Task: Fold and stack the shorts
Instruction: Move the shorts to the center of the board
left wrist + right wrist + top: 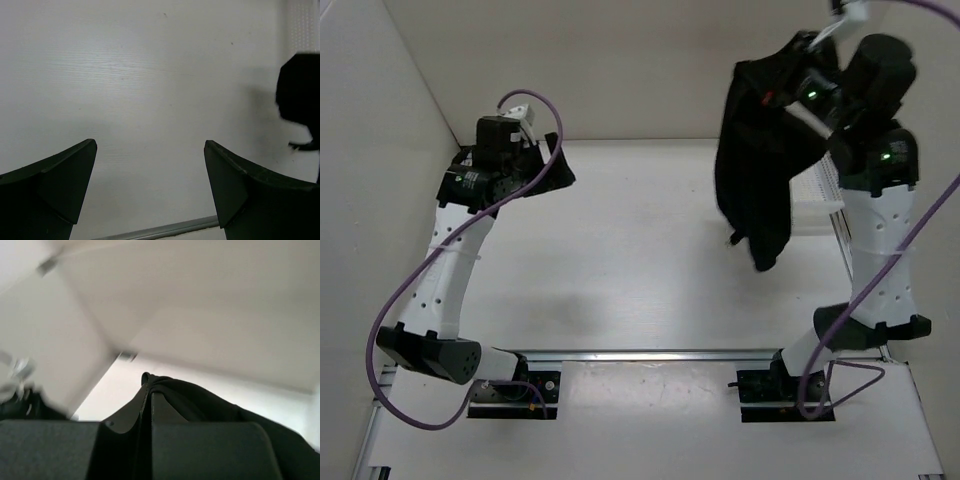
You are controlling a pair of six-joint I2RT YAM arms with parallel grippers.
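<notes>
Shorts (760, 170): black, soft, hung in the air at the far right, well above the tabletop (640, 250). They drooped in one long bundle, not spread and not folded. A thin strand dangled off the low edge, probably a drawstring.

My right end effector (800, 55) was clamped on the shorts' top edge. In the right wrist view the fingers (125, 415) sat pressed together with a ridge of fabric pinched between them. My guess at why I held them that high: so the cloth would hang free of the white mesh basket (820, 195) just beside and below, and its own weight would pull it straight before laying it flat.

My left end effector (150, 150) had its fingers well apart, holding nothing, over bare tabletop on the left side, far from the shorts. It faced them across the surface, and the black bundle showed at the right edge of its wrist view. I judged it was waiting to take a second corner.

Writing: none readable on the fabric, basket or walls. There was a small pale label on the left arm, too small to read.
</notes>
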